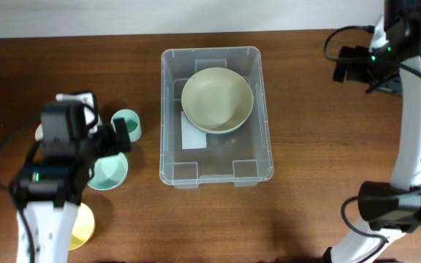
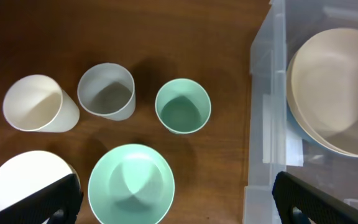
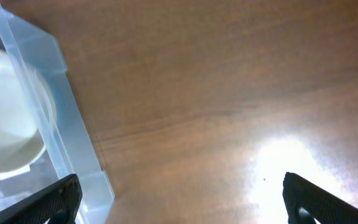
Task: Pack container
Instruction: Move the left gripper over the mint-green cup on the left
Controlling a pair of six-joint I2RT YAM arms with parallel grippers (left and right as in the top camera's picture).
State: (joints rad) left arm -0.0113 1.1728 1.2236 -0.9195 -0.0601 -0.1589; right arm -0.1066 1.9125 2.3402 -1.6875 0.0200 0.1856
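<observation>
The container (image 1: 168,150), a clear plastic bin, stands mid-table with a cream bowl (image 1: 217,100) lying in its far half. In the left wrist view the bin wall (image 2: 265,124) and the cream bowl (image 2: 337,87) fill the right side. My left gripper (image 1: 115,142) hangs open over the dishes left of the bin; its fingers straddle a mint bowl (image 2: 131,183) and bare table, holding nothing. At the far right, away from the bin, my right gripper (image 1: 344,64) is open over bare wood (image 3: 182,199), and the bin's corner (image 3: 73,124) shows at the left of its view.
Left of the bin stand a mint cup (image 2: 183,106), a grey cup (image 2: 106,91), a white cup (image 2: 39,102) and a white bowl (image 2: 23,183). A yellow dish (image 1: 81,226) lies under the left arm near the front edge.
</observation>
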